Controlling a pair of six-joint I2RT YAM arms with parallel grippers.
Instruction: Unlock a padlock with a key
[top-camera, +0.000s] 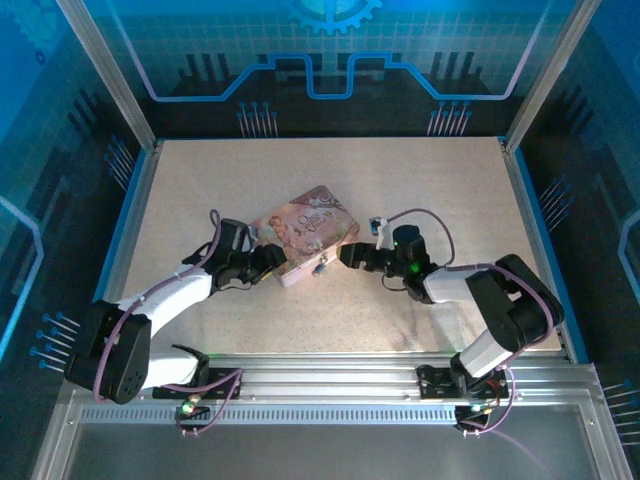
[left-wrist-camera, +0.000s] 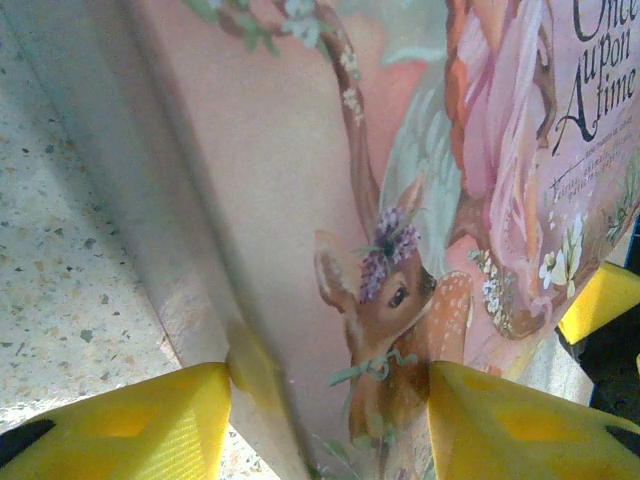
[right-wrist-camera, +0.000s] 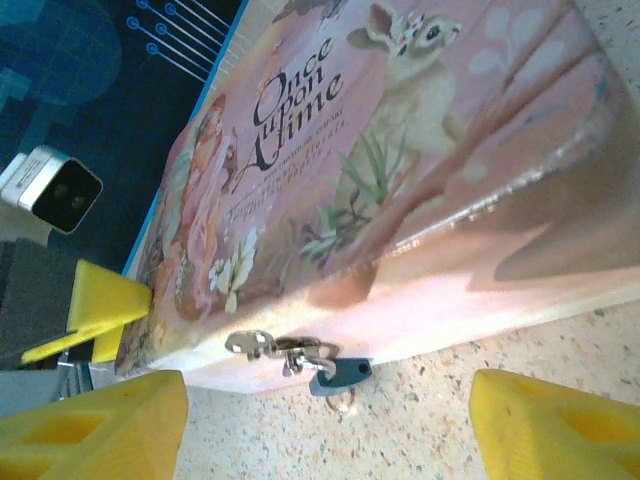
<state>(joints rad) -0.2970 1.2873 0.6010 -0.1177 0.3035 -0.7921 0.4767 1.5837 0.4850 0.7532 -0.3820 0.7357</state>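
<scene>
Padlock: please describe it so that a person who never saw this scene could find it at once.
On the speckled table lies a pink picture tin. On its near side wall a silver latch sticks out, and the padlock hangs at it. It is the one small dark bluish piece against pale pink and silver.

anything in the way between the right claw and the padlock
Nothing visible. The padlock hangs on the front of the tin, facing the open right claw, with just bare table between them.
</scene>
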